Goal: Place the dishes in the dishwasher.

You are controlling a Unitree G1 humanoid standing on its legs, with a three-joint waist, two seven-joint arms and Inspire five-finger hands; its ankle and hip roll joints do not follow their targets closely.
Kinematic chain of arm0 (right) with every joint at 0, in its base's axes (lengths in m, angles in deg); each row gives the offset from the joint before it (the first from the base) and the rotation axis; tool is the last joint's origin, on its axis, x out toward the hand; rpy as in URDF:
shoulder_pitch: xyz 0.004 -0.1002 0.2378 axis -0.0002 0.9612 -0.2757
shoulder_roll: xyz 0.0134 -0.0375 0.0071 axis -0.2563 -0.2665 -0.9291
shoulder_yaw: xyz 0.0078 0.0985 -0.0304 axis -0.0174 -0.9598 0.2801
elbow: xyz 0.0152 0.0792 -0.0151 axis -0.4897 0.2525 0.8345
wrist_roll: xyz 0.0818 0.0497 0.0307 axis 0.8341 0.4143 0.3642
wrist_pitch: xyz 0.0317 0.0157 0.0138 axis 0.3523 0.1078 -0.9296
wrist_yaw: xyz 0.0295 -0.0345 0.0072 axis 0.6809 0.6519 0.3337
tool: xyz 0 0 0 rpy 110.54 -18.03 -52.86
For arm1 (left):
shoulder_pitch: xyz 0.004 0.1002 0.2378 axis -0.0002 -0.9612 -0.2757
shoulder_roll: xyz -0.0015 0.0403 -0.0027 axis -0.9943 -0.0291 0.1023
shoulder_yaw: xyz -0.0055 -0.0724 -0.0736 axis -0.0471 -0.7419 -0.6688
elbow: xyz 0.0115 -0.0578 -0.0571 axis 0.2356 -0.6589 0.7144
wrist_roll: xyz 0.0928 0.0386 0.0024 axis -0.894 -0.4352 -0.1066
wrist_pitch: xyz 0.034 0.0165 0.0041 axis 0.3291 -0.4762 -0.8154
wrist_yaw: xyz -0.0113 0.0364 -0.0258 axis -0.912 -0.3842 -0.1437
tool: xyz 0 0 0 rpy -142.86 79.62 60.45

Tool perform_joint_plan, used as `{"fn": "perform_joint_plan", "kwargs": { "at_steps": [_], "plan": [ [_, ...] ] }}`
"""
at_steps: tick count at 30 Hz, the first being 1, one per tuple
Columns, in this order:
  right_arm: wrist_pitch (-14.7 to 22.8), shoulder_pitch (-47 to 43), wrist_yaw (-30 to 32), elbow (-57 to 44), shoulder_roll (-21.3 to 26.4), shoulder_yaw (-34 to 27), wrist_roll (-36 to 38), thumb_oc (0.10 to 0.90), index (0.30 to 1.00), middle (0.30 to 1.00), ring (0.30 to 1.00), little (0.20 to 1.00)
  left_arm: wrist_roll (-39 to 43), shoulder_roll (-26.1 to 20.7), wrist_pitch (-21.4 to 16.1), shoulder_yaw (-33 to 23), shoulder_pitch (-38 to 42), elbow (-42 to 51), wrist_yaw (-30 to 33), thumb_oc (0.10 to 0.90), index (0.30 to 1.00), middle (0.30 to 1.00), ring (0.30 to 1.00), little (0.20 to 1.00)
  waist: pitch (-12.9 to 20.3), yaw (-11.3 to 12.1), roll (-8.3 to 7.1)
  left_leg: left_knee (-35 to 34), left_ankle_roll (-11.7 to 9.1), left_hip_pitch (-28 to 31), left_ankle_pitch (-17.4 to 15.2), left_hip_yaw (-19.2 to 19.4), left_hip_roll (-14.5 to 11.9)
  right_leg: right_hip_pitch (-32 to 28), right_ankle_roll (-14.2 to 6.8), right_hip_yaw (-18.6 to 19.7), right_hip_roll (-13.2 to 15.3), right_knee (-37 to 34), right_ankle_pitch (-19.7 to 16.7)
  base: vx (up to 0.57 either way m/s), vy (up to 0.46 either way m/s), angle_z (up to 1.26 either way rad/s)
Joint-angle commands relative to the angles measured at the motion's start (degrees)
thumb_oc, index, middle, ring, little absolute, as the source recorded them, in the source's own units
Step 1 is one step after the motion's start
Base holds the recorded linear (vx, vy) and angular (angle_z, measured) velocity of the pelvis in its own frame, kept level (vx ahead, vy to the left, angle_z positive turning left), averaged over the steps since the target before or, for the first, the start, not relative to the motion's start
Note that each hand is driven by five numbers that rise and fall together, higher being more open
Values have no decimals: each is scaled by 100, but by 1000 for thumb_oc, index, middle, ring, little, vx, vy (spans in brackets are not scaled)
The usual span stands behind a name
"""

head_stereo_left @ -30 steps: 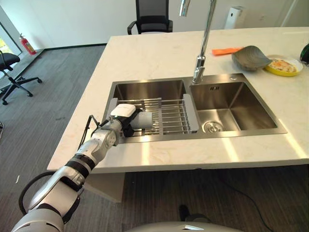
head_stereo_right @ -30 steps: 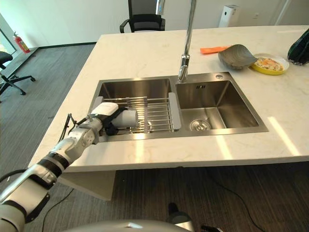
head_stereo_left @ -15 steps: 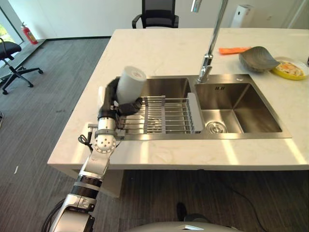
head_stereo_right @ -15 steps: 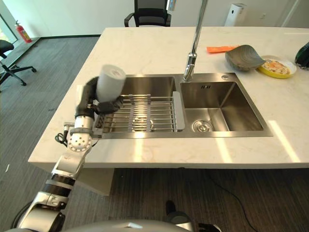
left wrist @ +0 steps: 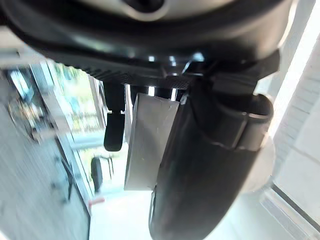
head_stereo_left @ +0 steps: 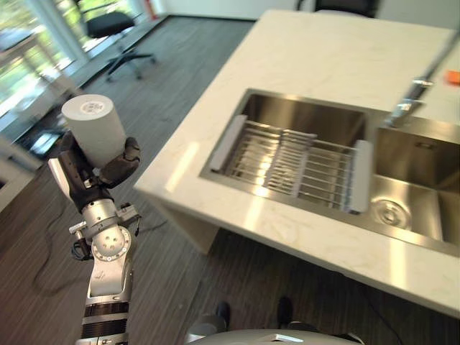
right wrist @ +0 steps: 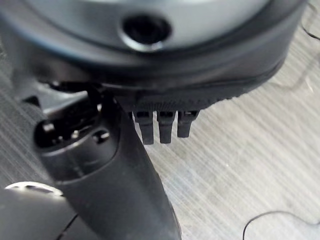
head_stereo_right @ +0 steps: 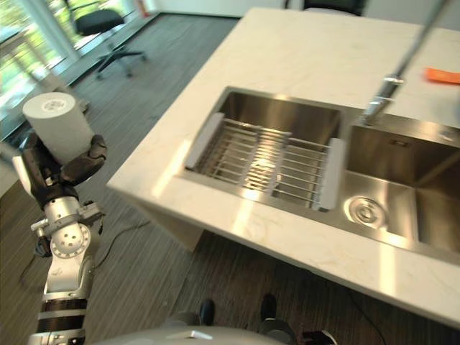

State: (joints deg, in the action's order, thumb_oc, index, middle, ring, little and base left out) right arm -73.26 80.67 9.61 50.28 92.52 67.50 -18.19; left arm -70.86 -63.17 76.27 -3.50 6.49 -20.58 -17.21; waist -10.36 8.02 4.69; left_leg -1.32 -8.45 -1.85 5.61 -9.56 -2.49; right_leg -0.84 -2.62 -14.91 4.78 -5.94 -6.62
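Grey floor lies beneath the left robot hand [head_stereo_left: 97, 172] gripping a white cup [head_stereo_left: 95, 129]; right wrist view shows relaxed fingers [right wrist: 160, 127].

**Sink island and office floor**

A pale stone desk [head_stereo_left: 316, 50] carries a double steel sink [head_stereo_left: 431, 198]. A wire rack [head_stereo_left: 291, 159] with grey end pieces spans the left basin. A chrome tap [head_stereo_right: 392, 79] rises behind the divider. An orange item [head_stereo_right: 442, 75] lies farther back. An office chair [head_stereo_left: 115, 29] stands on dark striped floor [head_stereo_left: 172, 50] near bright windows.

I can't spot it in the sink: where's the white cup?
The white cup is held up in the left hand, off the counter's left end, above the floor.
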Motion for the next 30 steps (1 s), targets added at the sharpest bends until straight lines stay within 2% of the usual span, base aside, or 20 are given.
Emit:
{"fn": "perform_joint_plan", "kwargs": {
  "at_steps": [1,2,4,6,7,8,9,10,11,14,16,17,18,19,20,21,22,23,25,30],
  "plan": [
    [483,-945,-30,-161,-296,-300,27,800,900,900,900,900,-364,-554,-945,-367,455,922,282,400,300,300,300,300,26,40,-322,25,-108,-335,7,562,-300,-221,-282,-405,459,94,955,-174,-41,181],
    [499,-914,-56,-224,-284,-326,75,800,900,900,900,900,-352,-534,-953,-345,456,921,251,400,300,300,300,300,91,-59,-325,196,-84,-283,-80,809,-439,-217,-238,-620,481,94,962,-223,-31,172],
    [577,-749,-10,-330,-317,-529,275,800,900,900,900,900,-558,-572,-991,-312,466,1042,248,400,300,300,300,300,243,-330,-359,543,-218,268,-296,2072,-1126,-281,-187,-1297,615,94,1046,-209,84,168],
    [598,-673,21,-346,-346,-619,340,800,900,900,900,900,-749,-646,-992,-313,452,1101,267,400,300,300,300,300,273,-387,-344,434,-318,471,-274,2388,-1343,-342,-212,-1539,680,103,1024,-93,131,184],
    [615,-652,64,-359,-376,-713,384,800,900,900,900,900,-839,-700,-996,-309,452,1151,295,400,300,300,300,300,319,-450,-358,344,-396,584,-164,2814,-1564,-381,-255,-1786,788,121,931,-86,320,178],
    [591,-625,108,-371,-430,-808,414,800,900,900,900,900,-897,-753,-946,-267,562,1098,375,400,300,300,300,300,435,-589,-370,172,-547,700,132,3554,-1970,-417,-361,-2204,1043,150,707,-118,269,139],
    [590,-623,109,-373,-432,-809,413,800,900,900,900,900,-899,-755,-945,-264,563,1097,378,400,300,300,300,300,435,-595,-370,152,-549,706,148,3548,-1967,-422,-363,-2213,1042,149,706,-110,287,147],
    [586,-567,107,-436,-442,-858,439,800,900,900,900,900,-907,-778,-933,-239,621,1111,353,400,300,300,300,300,498,-655,-365,127,-587,721,246,4037,-2124,-466,-391,-2483,1177,176,614,-28,191,173],
    [570,-503,129,-466,-463,-895,484,800,900,900,900,900,-952,-763,-869,-190,630,1079,330,400,300,300,300,300,550,-685,-341,-94,-575,723,251,4094,-2056,-540,-437,-2642,1217,184,518,48,434,243],
    [484,-523,377,-267,-668,-1214,733,800,900,900,900,900,-1496,-902,-642,-216,483,1196,235,400,300,300,300,300,648,-420,-276,-267,-327,546,-73,3668,-1615,-758,-699,-2901,1712,281,-31,102,398,147],
    [462,-547,439,-82,-779,-1346,788,800,900,900,900,900,-1563,-942,-604,-175,433,1369,138,400,300,300,300,300,647,-322,-373,-277,-147,463,-234,3536,-1365,-888,-788,-3024,1940,400,-125,140,390,79],
    [462,-447,439,-98,-1046,-1241,736,800,900,900,900,900,-1653,-984,-599,26,449,1505,66,400,300,300,300,300,570,-188,-473,-294,119,369,-507,3245,-981,-1008,-911,-3003,2156,940,-233,173,343,73],
    [460,-432,447,-111,-1065,-1247,733,800,900,900,900,900,-1661,-997,-590,40,447,1512,70,400,300,300,300,300,570,-206,-511,-295,155,365,-522,3228,-931,-1011,-936,-3030,2222,993,-229,247,337,123],
    [487,-407,461,-220,-1110,-1242,813,800,900,900,900,900,-1655,-1046,-578,206,496,1507,93,400,300,300,300,300,491,-360,-572,-309,277,370,-634,3043,-759,-842,-971,-2566,2229,1448,-192,259,352,170],
    [600,-495,443,-536,-1055,-1177,1026,800,900,900,900,900,-1606,-1134,-648,626,723,1395,172,400,300,300,300,300,269,-787,-598,-368,335,408,-638,2682,-617,-68,-828,-967,1668,1959,237,348,411,216],
    [615,-507,417,-660,-1054,-1094,1095,800,900,900,900,900,-1650,-1138,-630,755,806,1362,201,400,300,300,300,300,223,-809,-564,-368,361,420,-619,2518,-580,167,-787,-544,1335,2058,459,239,286,179],
    [609,-503,419,-669,-1049,-1094,1100,800,900,900,900,900,-1655,-1136,-630,760,814,1354,208,400,300,300,300,300,222,-799,-556,-368,351,423,-628,2525,-596,189,-776,-532,1327,2102,492,153,94,125],
    [670,-497,407,-880,-1032,-1014,1205,800,900,900,900,900,-1719,-1180,-599,910,922,1327,217,400,300,300,300,300,189,-968,-526,-368,348,405,-591,2225,-573,404,-667,36,811,1980,786,145,34,120],
    [735,-571,416,-1033,-978,-819,1346,800,900,900,900,900,-1723,-1164,-636,1151,1225,1124,206,400,300,300,300,300,186,-1119,-608,-368,301,412,-615,1762,-474,422,-548,673,399,979,893,307,-48,137],
    [724,-639,555,-922,-1078,-831,1347,800,900,900,900,900,-1774,-1084,-542,1031,1234,1157,234,400,300,300,300,300,263,-736,-850,-368,212,546,-657,1705,-524,84,-670,-267,768,502,512,111,-110,89]
  ]
}}
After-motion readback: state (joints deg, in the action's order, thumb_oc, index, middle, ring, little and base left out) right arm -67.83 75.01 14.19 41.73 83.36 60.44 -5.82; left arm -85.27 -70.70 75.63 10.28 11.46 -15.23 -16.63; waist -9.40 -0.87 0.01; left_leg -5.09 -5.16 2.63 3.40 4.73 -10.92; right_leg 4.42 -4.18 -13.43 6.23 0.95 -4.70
